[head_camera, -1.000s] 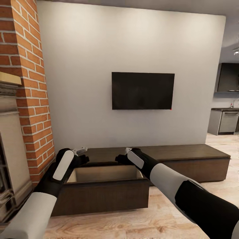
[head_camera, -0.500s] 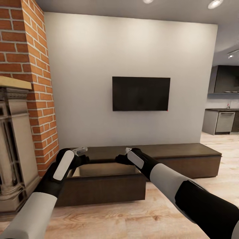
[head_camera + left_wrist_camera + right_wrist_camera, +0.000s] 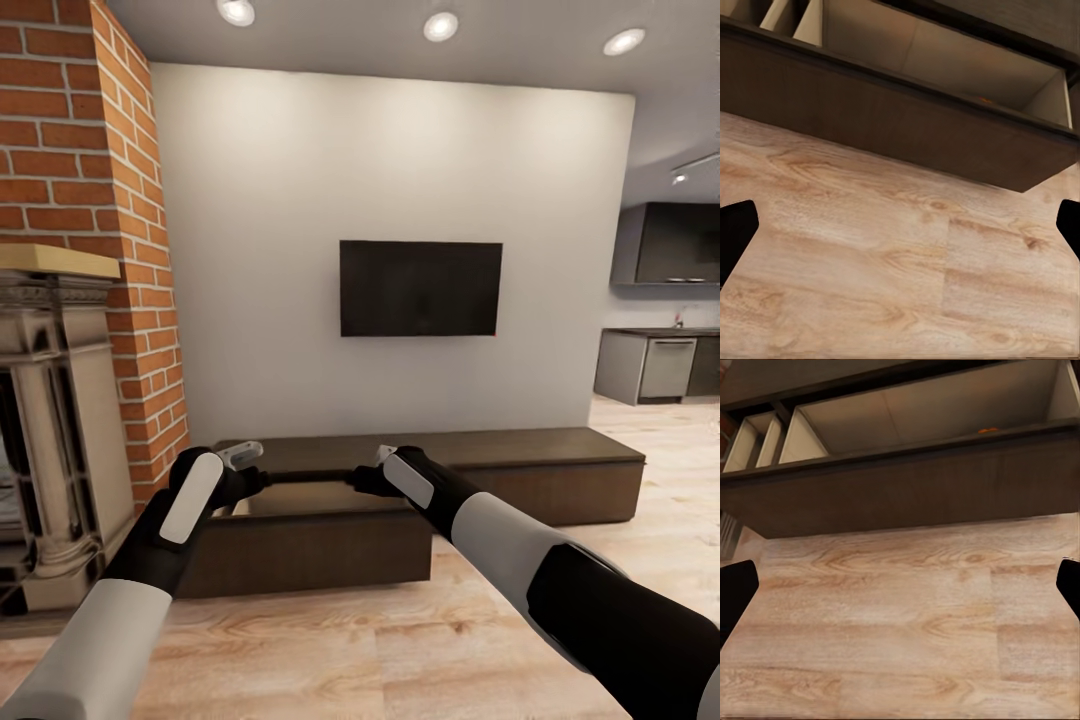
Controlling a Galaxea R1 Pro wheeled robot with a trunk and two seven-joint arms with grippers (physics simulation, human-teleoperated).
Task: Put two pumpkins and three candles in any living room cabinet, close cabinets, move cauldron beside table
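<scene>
You are backing off: the cabinet (image 3: 330,545) at twelve o'clock looks smaller than a second ago, drawer open. Left gripper (image 3: 900,225) and right gripper (image 3: 900,585) stand apart, empty. Close it later.

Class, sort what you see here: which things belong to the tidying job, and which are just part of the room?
Job:
cabinet, its drawer pulled out
a speck of orange inside the drawer, perhaps a pumpkin

Room:
television
brick fireplace
kitchen units
wood floor
</scene>
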